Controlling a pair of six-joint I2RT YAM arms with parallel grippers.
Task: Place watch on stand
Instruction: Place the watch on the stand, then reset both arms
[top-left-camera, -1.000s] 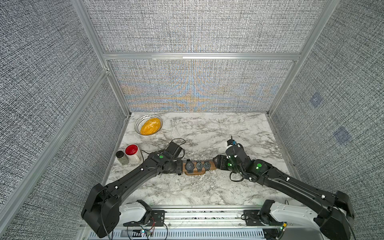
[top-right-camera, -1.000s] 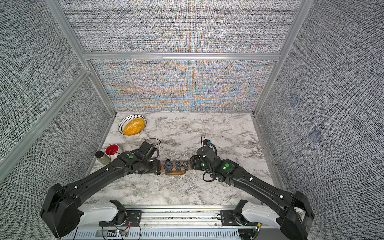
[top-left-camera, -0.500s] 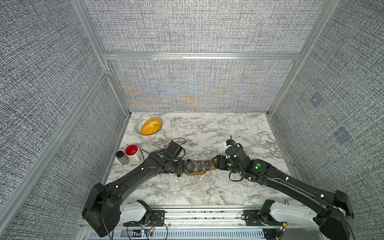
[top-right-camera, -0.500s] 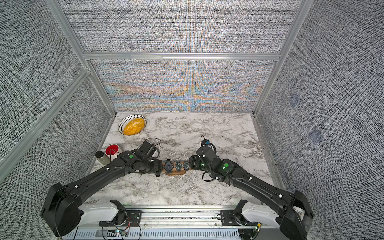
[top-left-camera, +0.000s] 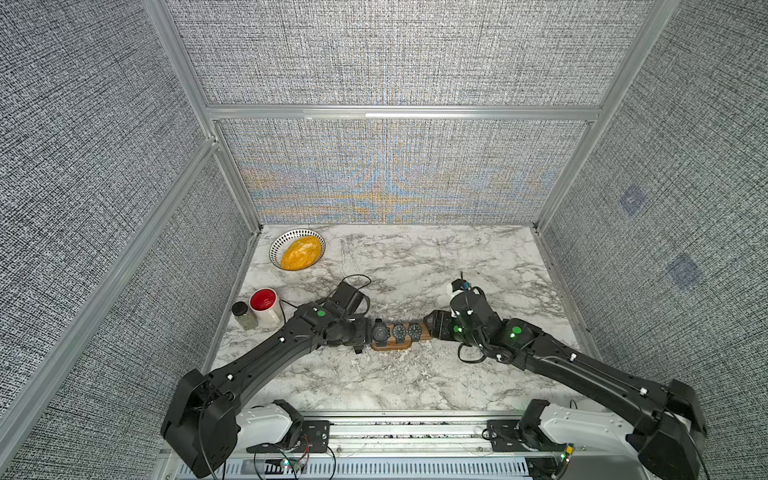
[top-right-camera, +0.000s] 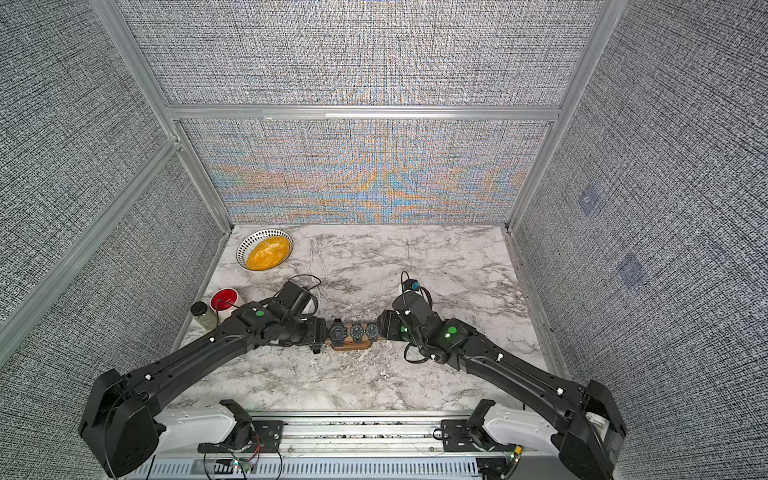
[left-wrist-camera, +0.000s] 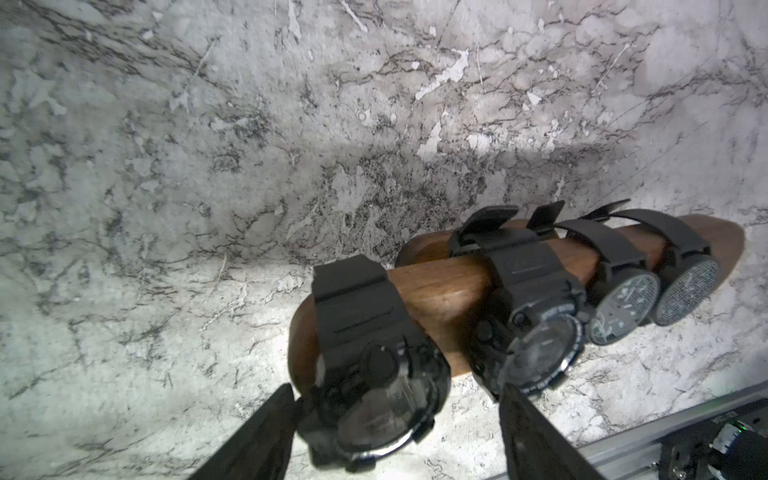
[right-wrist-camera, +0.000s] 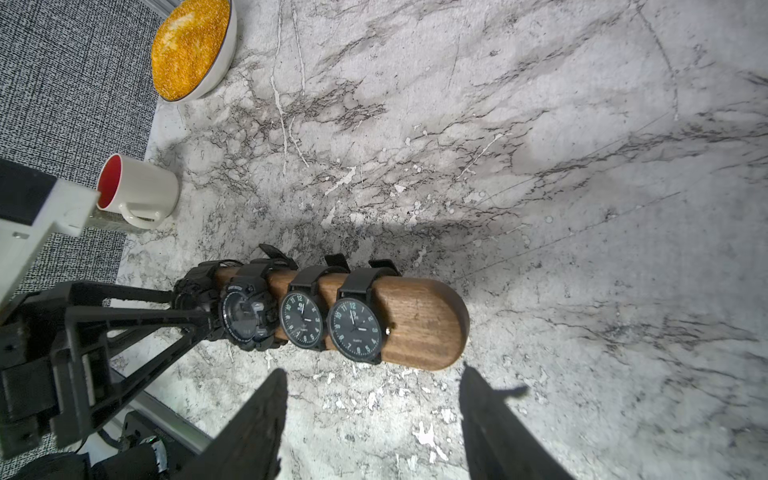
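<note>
The stand (left-wrist-camera: 440, 286) (top-left-camera: 392, 346) (top-right-camera: 351, 346) is a brown wooden bar with rounded ends, lying across the marble between both arms. Several black watches are strapped round it. The watch (left-wrist-camera: 374, 386) nearest its left end sits on the bar between the fingers of my left gripper (left-wrist-camera: 395, 388), which is open. One finger (left-wrist-camera: 282, 411) touches the case; the other stands clear of it. In both top views the left gripper (top-left-camera: 365, 332) mostly covers this watch. My right gripper (right-wrist-camera: 374, 378) is open and empty, just short of the stand's bare right end (right-wrist-camera: 419, 320).
A patterned bowl of yellow grains (top-left-camera: 297, 250) stands at the back left. A white mug with a red inside (top-left-camera: 264, 305) and a small jar (top-left-camera: 244, 316) stand by the left wall, behind my left arm. The metal rail (top-left-camera: 395, 432) runs along the front edge.
My left gripper's jaws have spread wider around the watch at the stand's left end. The right arm and the stand have not moved.
</note>
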